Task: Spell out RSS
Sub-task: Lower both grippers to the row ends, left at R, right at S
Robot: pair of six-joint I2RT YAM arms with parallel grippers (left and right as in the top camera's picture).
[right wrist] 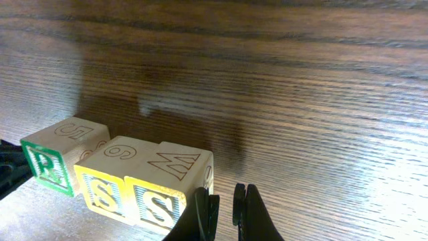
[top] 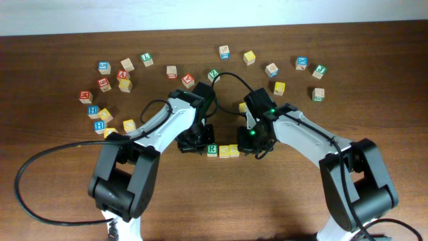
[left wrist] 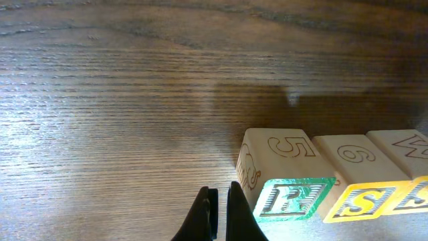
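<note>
Near the middle of the table, a green R block stood at the head of a straight row. A first S block, yellow, stood just off the R block's right side, and a second S block, also yellow, touched that one, so the faces read R, S, S. The left gripper hung low just to the left of the R block, apart from it, its fingers drawn in to a narrow slit with nothing between them. The right gripper sat at the far end of the row from the R block, just beside the second S block, its fingers likewise narrowly spaced and holding nothing. Loose blocks lay scattered in an arc well beyond the R block, toward the back edge of the table.
</note>
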